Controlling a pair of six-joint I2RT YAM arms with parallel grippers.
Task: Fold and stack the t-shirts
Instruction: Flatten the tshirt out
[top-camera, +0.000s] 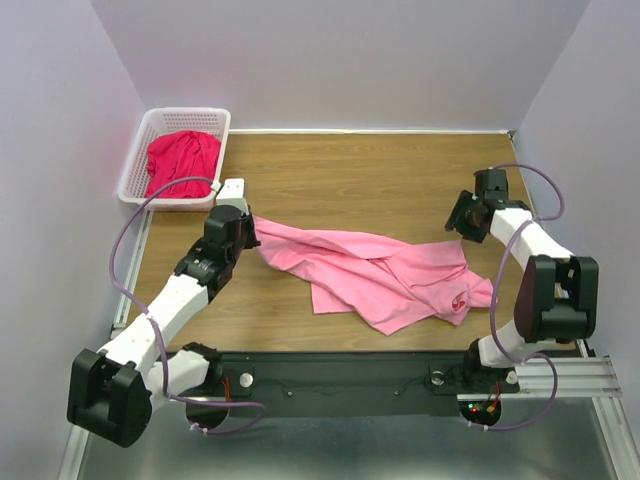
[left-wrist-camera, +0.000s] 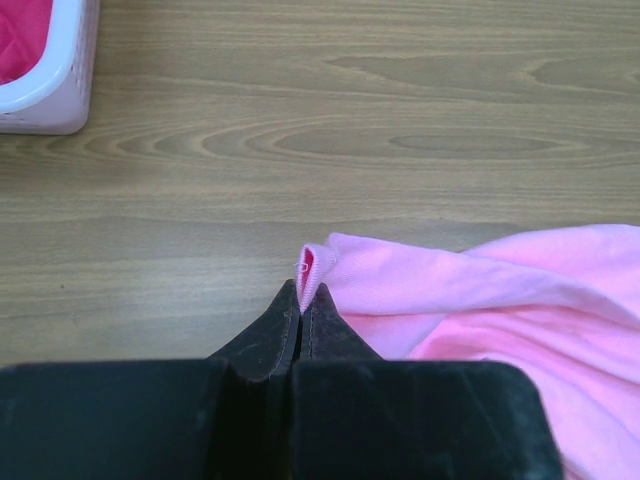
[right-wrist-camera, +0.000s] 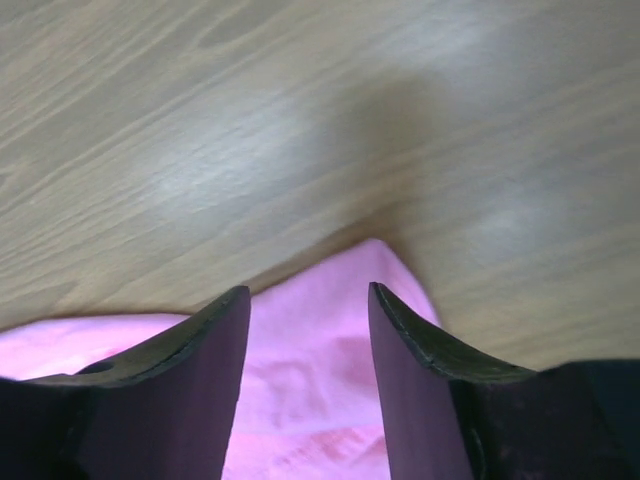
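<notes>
Left gripper (left-wrist-camera: 302, 303) pinched shut on corner of crumpled light pink cotton t-shirt (top-camera: 385, 275). Right gripper (right-wrist-camera: 308, 288) half open, empty, over another corner: lower, pinch, then spread flat.

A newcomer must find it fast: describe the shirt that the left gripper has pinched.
Midway across the wooden table lies a crumpled light pink t-shirt, one corner pinched in the left gripper. The only other one, a crimson t-shirt, sits bunched in the white basket at the far left corner.
</notes>
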